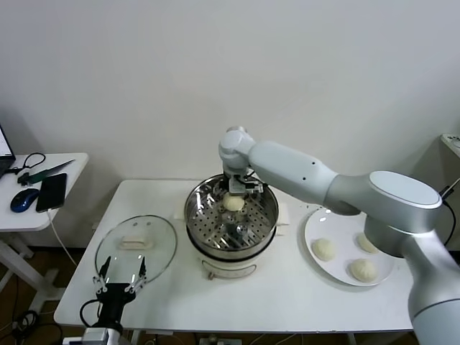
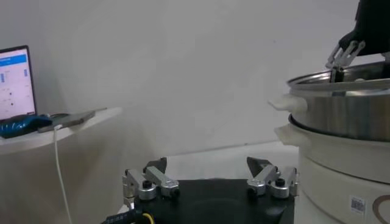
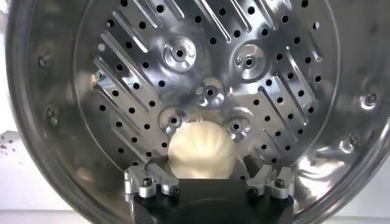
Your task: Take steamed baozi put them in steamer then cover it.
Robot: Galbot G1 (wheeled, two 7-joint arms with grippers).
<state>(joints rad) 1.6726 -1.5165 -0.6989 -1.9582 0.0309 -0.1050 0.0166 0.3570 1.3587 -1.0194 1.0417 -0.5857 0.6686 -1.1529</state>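
Right gripper (image 1: 236,188) at upper centre of the head view, inside the steamer (image 1: 198,215), fingers spread wide around one baozi (image 3: 200,152) on the tray. Risk: lifting could drag the bun if it sticks to a finger.

Count: one bun in steamer, three on the plate (image 1: 312,231) at right. One glass cover (image 1: 136,246) lower left; left gripper (image 1: 120,281) open beside it.

The bench (image 1: 287,302) is overlooked from the head; the steamer (image 3: 201,79) is viewed close from above, and side-on (image 2: 341,122) from low at bench level.
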